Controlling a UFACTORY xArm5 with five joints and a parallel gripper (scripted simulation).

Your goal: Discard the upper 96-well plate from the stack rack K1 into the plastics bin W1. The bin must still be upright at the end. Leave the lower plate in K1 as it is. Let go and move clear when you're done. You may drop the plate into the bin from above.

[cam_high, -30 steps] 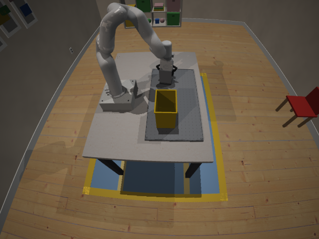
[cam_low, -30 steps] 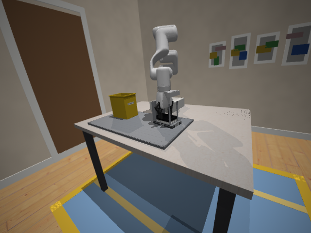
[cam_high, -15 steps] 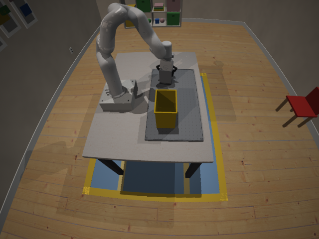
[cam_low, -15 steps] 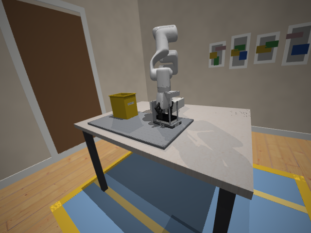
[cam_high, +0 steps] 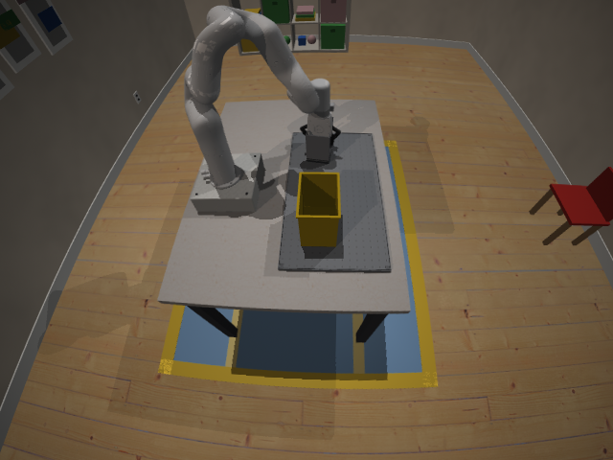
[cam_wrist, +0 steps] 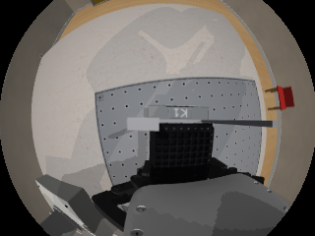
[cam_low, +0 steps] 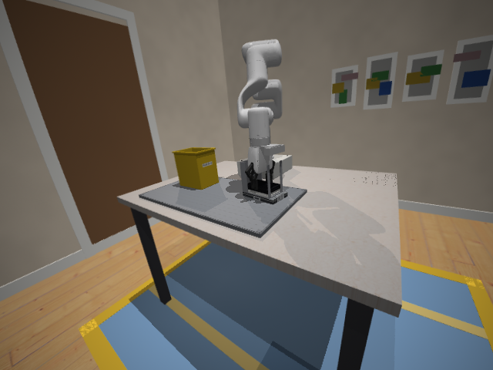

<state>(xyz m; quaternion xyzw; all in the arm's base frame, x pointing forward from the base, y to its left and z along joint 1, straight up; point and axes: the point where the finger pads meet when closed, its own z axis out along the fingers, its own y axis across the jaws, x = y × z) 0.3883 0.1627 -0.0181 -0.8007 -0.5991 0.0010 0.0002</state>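
The stack rack K1 (cam_low: pixel 280 173) (cam_wrist: pixel 172 122) stands on the grey pegboard (cam_high: pixel 363 208) (cam_low: pixel 223 206) at its far end. The black upper 96-well plate (cam_wrist: pixel 181 144) (cam_low: pixel 262 185) sits in the rack. My gripper (cam_low: pixel 259 176) reaches straight down into the rack, and its fingers stand wide on either side of the upper plate, shut on it. In the top view the gripper body (cam_high: pixel 317 144) hides both plates. The lower plate is hidden beneath the upper one. The yellow bin W1 (cam_high: pixel 319 231) (cam_low: pixel 196 172) stands upright on the pegboard, close in front of the rack.
The arm's base (cam_high: pixel 225 193) sits on the table (cam_high: pixel 222 277) left of the pegboard. A red chair (cam_high: pixel 578 202) stands on the floor far to the right. A shelf unit (cam_high: pixel 316 24) stands against the back wall.
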